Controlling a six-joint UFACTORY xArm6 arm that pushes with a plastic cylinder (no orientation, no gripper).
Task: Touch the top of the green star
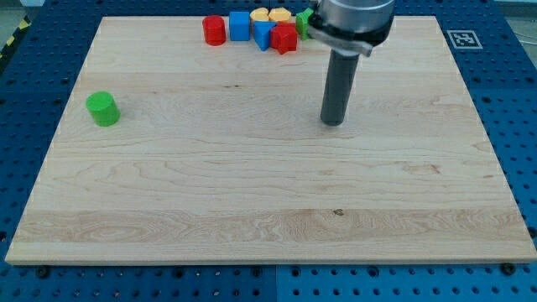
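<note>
The green star (303, 23) lies at the view's top, in a cluster of blocks, and is mostly hidden behind the arm's head; only its left part shows. My tip (334, 122) rests on the wooden board (252, 193) right of centre, well below the cluster and slightly right of the star, touching no block. The cluster holds a red cylinder (215, 30), a blue cube (240, 25), a blue block (264, 34), a red star-like block (284, 39) and two yellow blocks (270, 15).
A green cylinder (103, 109) stands alone near the board's left edge. A black-and-white marker tag (462, 39) sits at the top right corner. Blue perforated table (520, 126) surrounds the board.
</note>
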